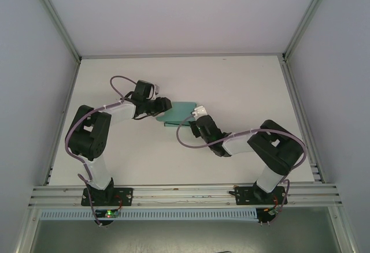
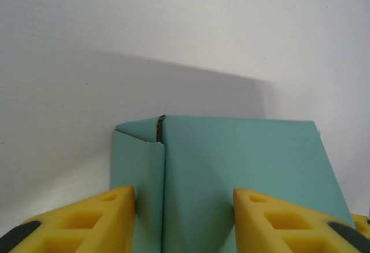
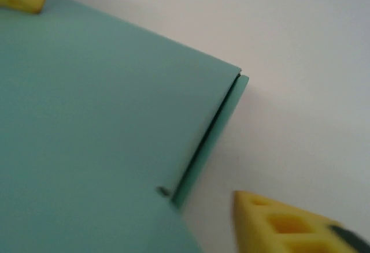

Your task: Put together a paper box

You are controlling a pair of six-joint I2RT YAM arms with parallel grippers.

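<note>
One teal-green thin-card box (image 1: 180, 112); two pincers. Left pincer (image 2: 184, 198) half-open over its corner, right pincer (image 3: 133, 94) parted astride its edge; nothing visibly clamped.

Black-and-white jointed arms (image 1: 92, 131), looping mauve cables (image 1: 191, 144), yellow hollowed fingertips (image 2: 98, 218)

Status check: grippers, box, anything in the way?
Left gripper astride a corner of the paper box, jaws apart, grip unconfirmed. Right gripper open at its edge. Box folded up, on the table. No obstruction seen.
</note>
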